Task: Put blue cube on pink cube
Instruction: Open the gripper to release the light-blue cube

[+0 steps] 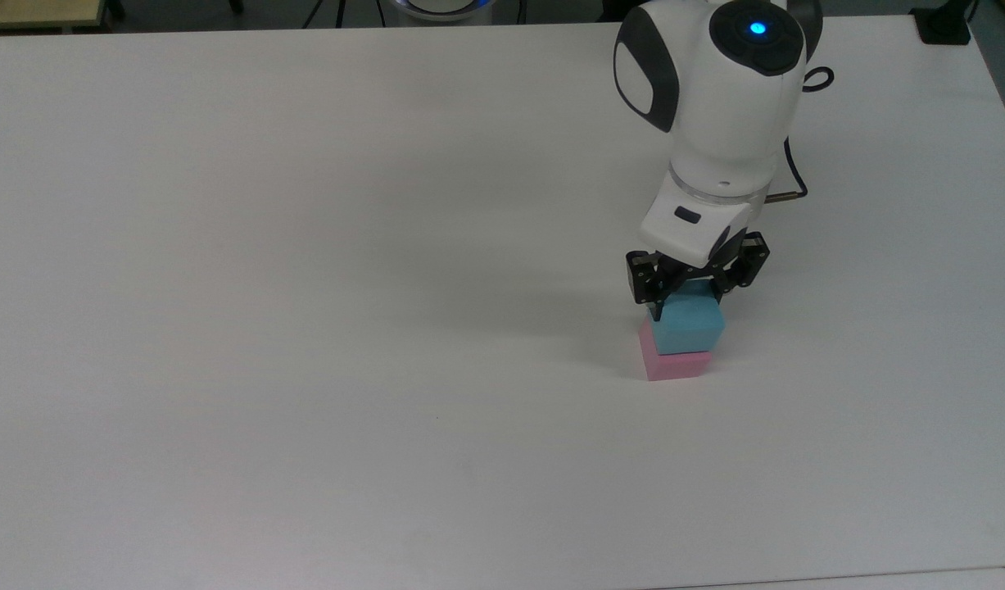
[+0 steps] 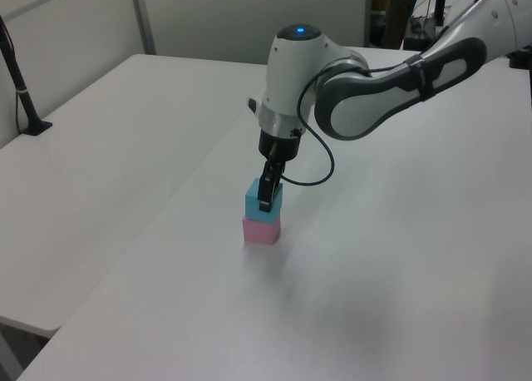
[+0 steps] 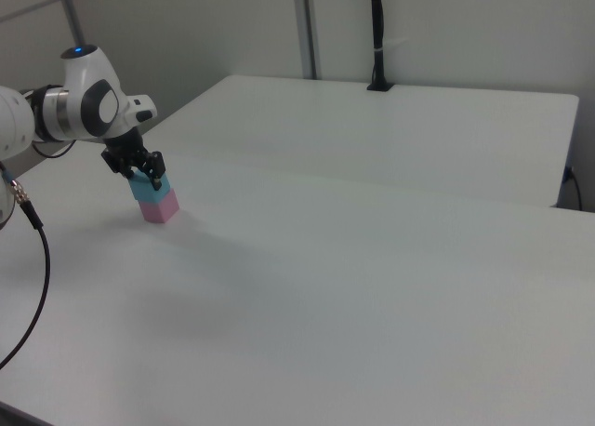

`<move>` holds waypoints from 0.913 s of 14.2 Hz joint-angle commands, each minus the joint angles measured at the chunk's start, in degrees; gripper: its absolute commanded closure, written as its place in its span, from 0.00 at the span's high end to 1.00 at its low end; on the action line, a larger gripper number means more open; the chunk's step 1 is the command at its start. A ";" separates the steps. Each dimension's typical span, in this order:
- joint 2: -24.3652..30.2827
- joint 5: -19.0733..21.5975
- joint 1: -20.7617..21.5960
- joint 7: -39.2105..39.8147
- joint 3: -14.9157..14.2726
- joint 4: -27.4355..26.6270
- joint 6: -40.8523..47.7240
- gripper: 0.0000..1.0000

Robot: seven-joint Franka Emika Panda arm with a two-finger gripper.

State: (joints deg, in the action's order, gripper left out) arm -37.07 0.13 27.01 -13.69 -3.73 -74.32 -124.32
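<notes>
white bench (image 1: 305, 328) | small matte light-blue cube (image 1: 689, 329) sits on small matte pastel-pink cube (image 1: 674, 365) | claw (image 1: 689, 301) clamped on blue cube

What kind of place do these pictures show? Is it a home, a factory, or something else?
Most likely a robotics lab, not a home. A white robot arm works on a bare white table, its gripper on a blue cube over a pink cube. A black pole stands clamped at the table's far edge.

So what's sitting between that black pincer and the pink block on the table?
The blue cube: the pincer grips it, and it sits atop the pink cube, clearest in the left view.
</notes>
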 commanded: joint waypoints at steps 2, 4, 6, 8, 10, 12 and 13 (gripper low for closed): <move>-1.24 -1.01 1.99 -3.09 -1.72 1.01 -1.10 0.57; -1.25 -1.01 1.99 -3.27 -1.72 0.93 -1.63 1.00; -1.16 -1.01 1.99 -3.45 -1.80 0.93 -1.46 1.00; -0.03 -1.01 1.90 -3.80 -1.80 0.75 -0.93 1.00; 2.52 -1.01 1.90 -5.03 -1.80 0.49 1.95 1.00; 6.12 -1.01 1.55 -5.12 -1.80 0.31 4.33 1.00; 8.14 -1.01 1.12 -5.12 -1.80 0.31 6.26 1.00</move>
State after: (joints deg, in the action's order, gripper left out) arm -34.56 0.03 27.81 -17.29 -4.61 -72.61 -122.57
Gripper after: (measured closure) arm 0.000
